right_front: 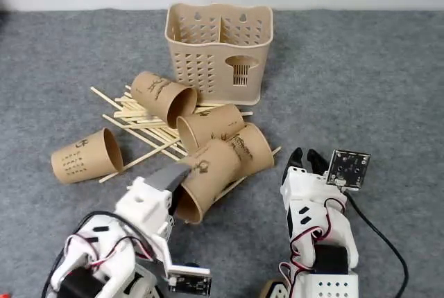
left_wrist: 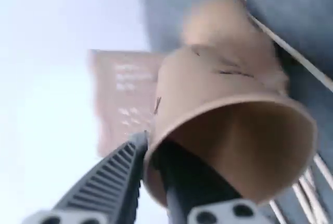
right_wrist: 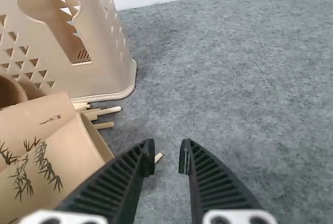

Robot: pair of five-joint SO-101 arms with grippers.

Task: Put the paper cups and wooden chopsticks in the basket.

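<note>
Grey carpet [right_front: 388, 83] lay beneath the basket [right_front: 218, 52]. In front of it, the left gripper [right_front: 179, 175] clamped a paper cup [right_front: 211, 166]; the right gripper [right_wrist: 166, 157] stood slightly apart.

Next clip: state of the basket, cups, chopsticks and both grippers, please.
basket: upright, both compartments look empty
held paper cup: on its side, rim pinched, one finger inside, one outside
left gripper: shut on the held paper cup
right gripper: fingers slightly apart, holding nothing
other four cups: on their sides on the mat
chopsticks: scattered flat on the mat, some under cups
</note>
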